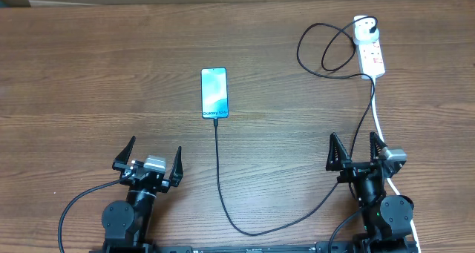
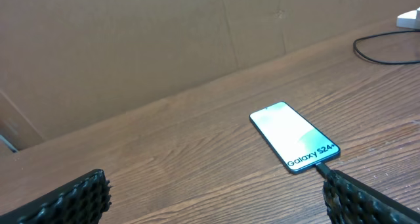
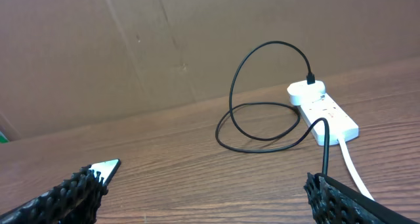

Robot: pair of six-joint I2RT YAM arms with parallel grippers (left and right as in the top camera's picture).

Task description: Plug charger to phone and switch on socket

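So, L to R. My left gripper [image 1: 156,143] sits at the near edge, jaws spread wide, holding nothing. The phone [image 1: 214,93] lies flat on the table [image 1: 74,75], far of it and a bit right, screen lit. The charger [image 1: 220,179] cable leaves the phone's near edge, with the connector tip [image 2: 319,166] right at the port. It looks plugged, but I can't tell if it's fully seated. From there the cable loops near and right, then runs far past my right gripper [image 1: 352,136], which is also wide and empty.

Far right is the socket [image 1: 372,56], with the round adapter [image 1: 363,34] on its far end. The red switches [image 1: 378,51] are too small to read as on or off.

My read is the plug-in looks done and the switch is the job in hand, w/ the R arm as it's nearest. To do it well:
- narrow the jaws first, so one fingertip presses rather than two straddling
- come in from above and clear of the cable loop and the white cord [image 1: 380,123], since snagging either could tug the phone end loose
- press the switch next to the adapter straight down, so the strip doesn't skid
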